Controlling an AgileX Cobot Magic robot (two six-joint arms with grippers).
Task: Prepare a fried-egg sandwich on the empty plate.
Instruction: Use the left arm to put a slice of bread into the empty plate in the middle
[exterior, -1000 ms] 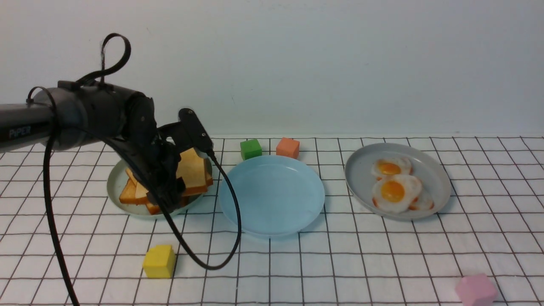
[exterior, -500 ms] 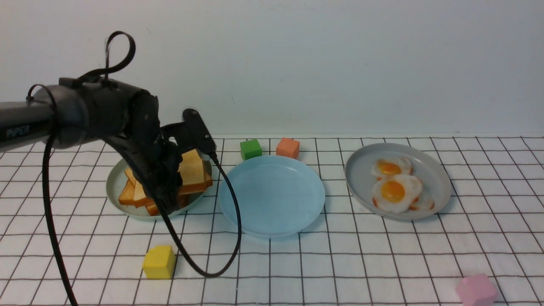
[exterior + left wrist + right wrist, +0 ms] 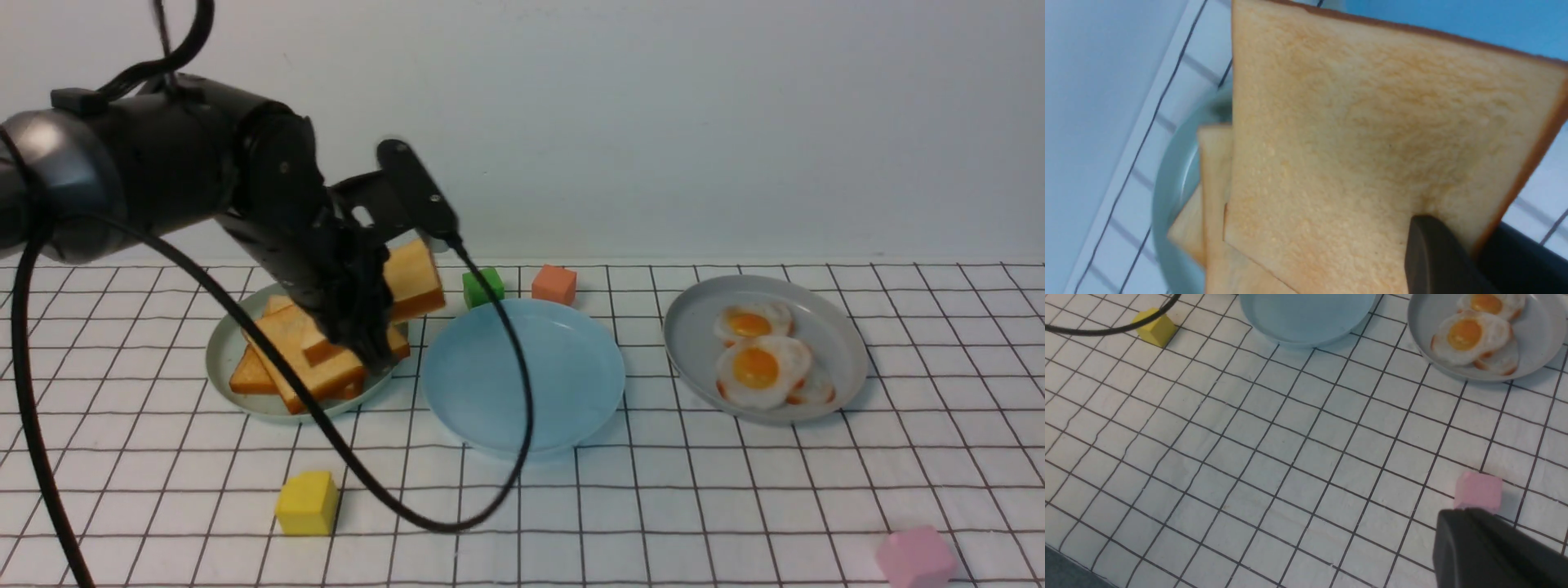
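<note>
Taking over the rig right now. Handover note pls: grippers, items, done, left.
Left gripper: shut on one toast slice, held in the air over the grey-green plate, which holds the remaining toast.
Right gripper: only a dark tip shows in its wrist view, near the pink block; open or shut unclear.
Sky-blue plate: empty, centre.
Fried eggs: on the grey plate, right.
Done: first slice picked.
Left: slice onto sky-blue plate, egg on it, second slice on top.
</note>
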